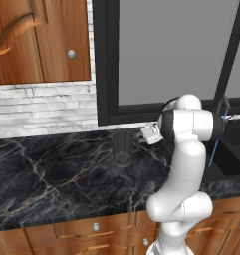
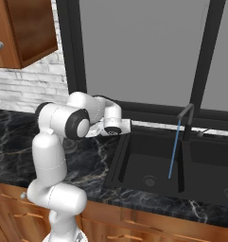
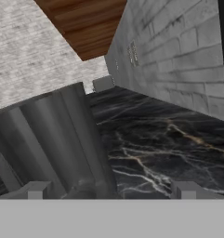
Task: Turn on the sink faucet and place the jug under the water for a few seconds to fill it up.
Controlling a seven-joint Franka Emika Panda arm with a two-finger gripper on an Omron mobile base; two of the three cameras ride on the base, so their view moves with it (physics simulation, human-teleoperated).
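The jug (image 1: 124, 147) stands upright on the black marble counter, left of the sink (image 1: 235, 158). My gripper (image 1: 143, 133) is level with the jug's upper part on its right side, pointing at it. In the hand view the ribbed jug (image 3: 53, 144) looms close at the left, in front of the left fingertip (image 3: 36, 190). The gripper (image 3: 111, 191) is open and holds nothing. The sink faucet (image 2: 186, 118) stands behind the sink (image 2: 148, 163), and the water (image 2: 173, 151) runs from its spout as a thin blue line into the left basin.
A white brick wall (image 1: 42, 107) and a black window frame (image 1: 104, 64) rise behind the counter (image 1: 52, 174). Wooden wall cabinets (image 1: 42, 40) hang above at the left. Drawers (image 1: 96, 226) run below the counter's front edge.
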